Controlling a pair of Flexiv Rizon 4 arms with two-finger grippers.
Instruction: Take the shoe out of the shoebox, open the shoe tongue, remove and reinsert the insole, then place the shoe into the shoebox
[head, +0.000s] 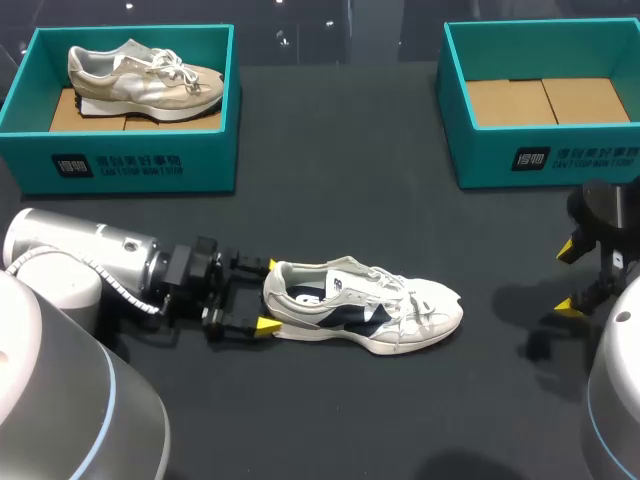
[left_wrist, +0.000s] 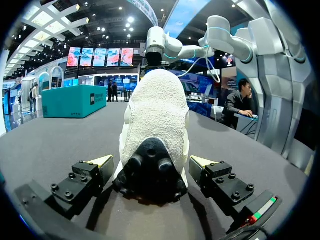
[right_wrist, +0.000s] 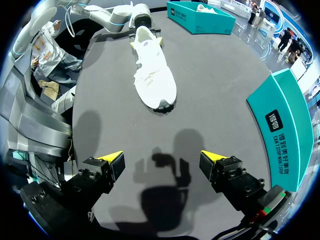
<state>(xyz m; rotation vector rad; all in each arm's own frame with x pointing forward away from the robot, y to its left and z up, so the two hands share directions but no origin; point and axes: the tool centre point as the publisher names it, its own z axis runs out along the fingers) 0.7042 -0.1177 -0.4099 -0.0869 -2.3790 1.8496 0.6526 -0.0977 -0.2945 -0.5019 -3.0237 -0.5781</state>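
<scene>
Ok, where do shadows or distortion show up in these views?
Right wrist view: the right gripper casts a dark shadow on the table under it. Left wrist view: fisheye swells the white shoe. Head view: soft shadow beside the right gripper.

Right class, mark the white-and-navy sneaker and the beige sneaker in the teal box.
White-and-navy sneaker (head: 342, 314): head view, navy side panel.
Beige sneaker (head: 140, 80): head view, side of upper.

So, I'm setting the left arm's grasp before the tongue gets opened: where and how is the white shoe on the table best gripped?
Probably at the heel, from behind. The white shoe stands upright on its sole, heel toward the left hand, whose open fingers flank it; the heel's sides look narrow enough to fit between them.
</scene>
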